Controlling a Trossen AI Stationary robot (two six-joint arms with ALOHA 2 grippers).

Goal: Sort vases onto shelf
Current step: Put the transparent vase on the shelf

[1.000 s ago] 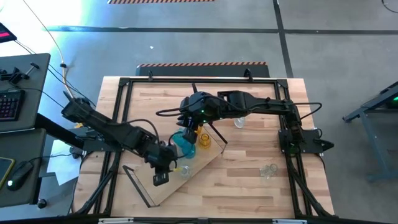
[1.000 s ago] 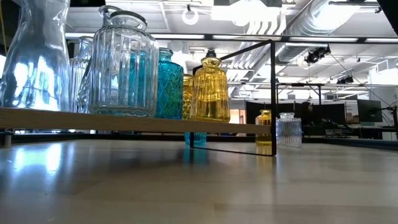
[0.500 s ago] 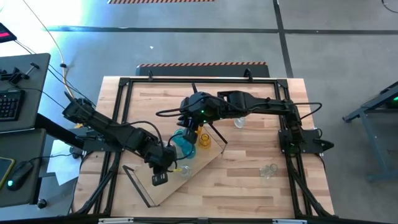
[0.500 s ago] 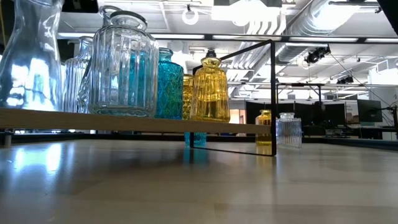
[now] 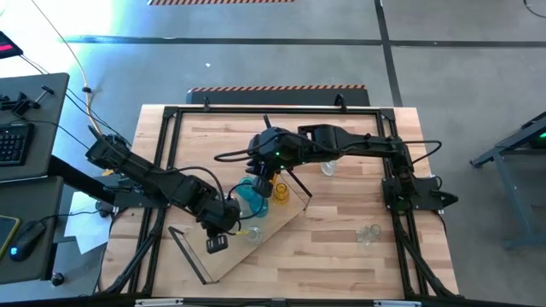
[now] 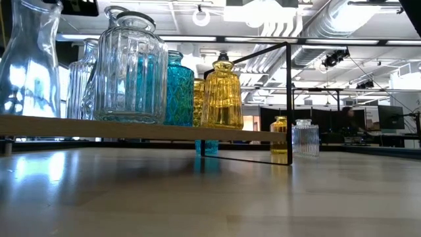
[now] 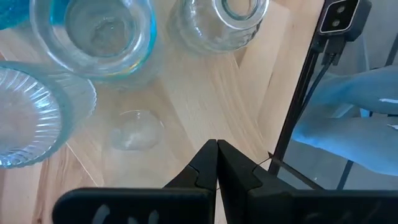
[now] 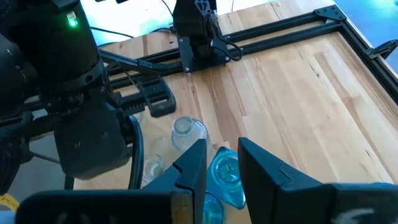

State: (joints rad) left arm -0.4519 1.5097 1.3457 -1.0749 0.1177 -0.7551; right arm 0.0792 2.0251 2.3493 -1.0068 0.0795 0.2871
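Note:
The shelf (image 5: 256, 247) lies slantwise on the table, and its board edge (image 6: 131, 128) runs across the low view. On it stand a tall clear vase (image 6: 33, 66), a ribbed clear vase (image 6: 128, 72), a teal vase (image 5: 252, 200) (image 6: 179, 89) and an amber vase (image 5: 280, 194) (image 6: 222, 95). My left gripper (image 5: 223, 226) (image 7: 216, 155) hangs shut over the bare board (image 7: 205, 93), beside several clear vases (image 7: 93, 37). My right gripper (image 5: 258, 179) (image 8: 221, 152) stands open above the teal vase (image 8: 224, 177), with nothing between its fingertips.
Two clear vases (image 5: 328, 168) (image 5: 368, 232) stand on the table to the right of the shelf. Beyond the shelf, a small amber vase (image 6: 279, 135) and a clear one (image 6: 306, 137) show in the low view. The shelf's black wire frame (image 7: 298, 106) rises beside my left gripper. Black rails (image 5: 162, 170) border the table.
My left gripper has tipped more steeply downward without changing place. In the low view the tall clear vase at the shelf's end has shifted a little toward the picture's left. My right gripper has kept still.

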